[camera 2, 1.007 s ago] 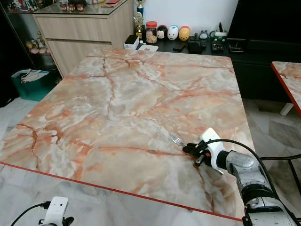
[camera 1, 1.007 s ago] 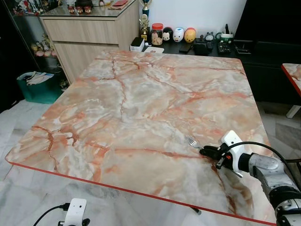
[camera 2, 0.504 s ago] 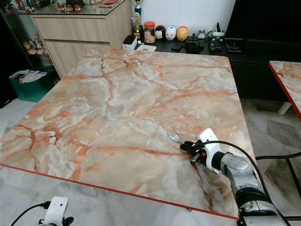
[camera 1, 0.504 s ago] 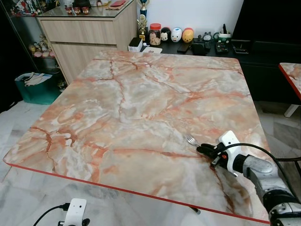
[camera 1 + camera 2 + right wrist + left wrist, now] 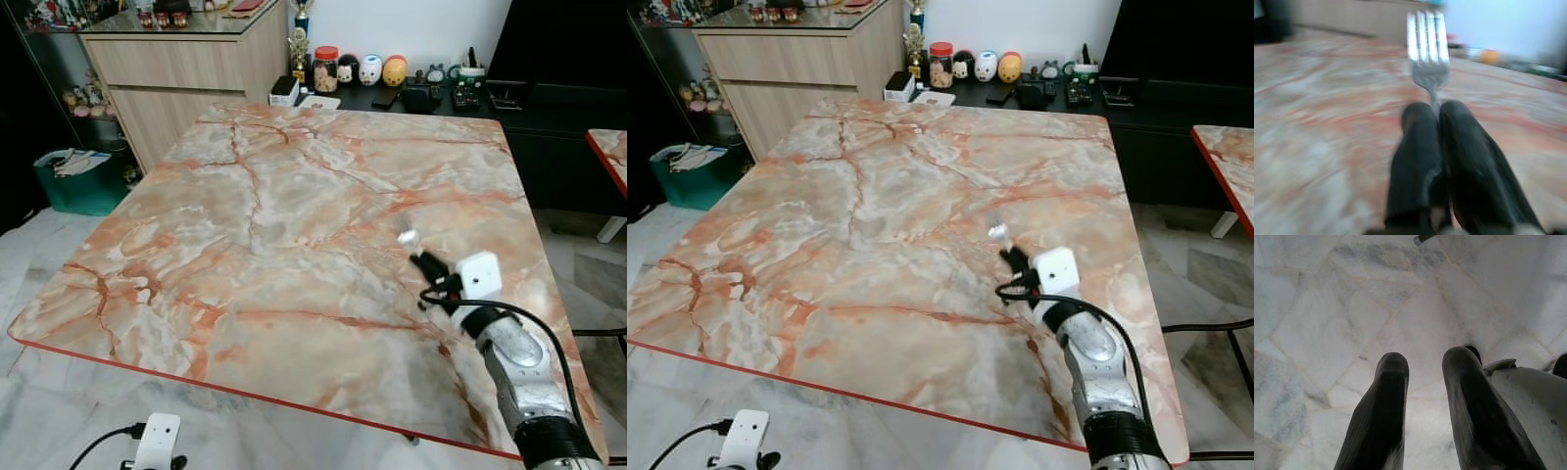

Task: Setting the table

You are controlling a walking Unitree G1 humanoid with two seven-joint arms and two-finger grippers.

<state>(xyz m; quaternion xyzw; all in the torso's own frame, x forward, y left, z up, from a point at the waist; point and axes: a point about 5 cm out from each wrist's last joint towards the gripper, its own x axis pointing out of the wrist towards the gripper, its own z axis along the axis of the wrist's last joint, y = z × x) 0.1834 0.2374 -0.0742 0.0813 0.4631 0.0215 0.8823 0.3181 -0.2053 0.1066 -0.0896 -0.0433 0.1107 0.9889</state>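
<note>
Even, soft indoor light falls on the marble table (image 5: pixel 274 225), which stays sharp and throws little shadow. Above the table's right side, the fork (image 5: pixel 407 237) is smeared with motion blur. In the right wrist view the fork glares bright, everything behind it out of focus.

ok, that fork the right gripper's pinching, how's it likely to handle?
Probably stiff: the fork juts straight out of the right gripper without sagging. Looks like polished metal, so likely slippery. The fingers pinch only its narrow handle, so it may pivot in the grip. Flat shape: unlikely to roll on the marble table.
</note>
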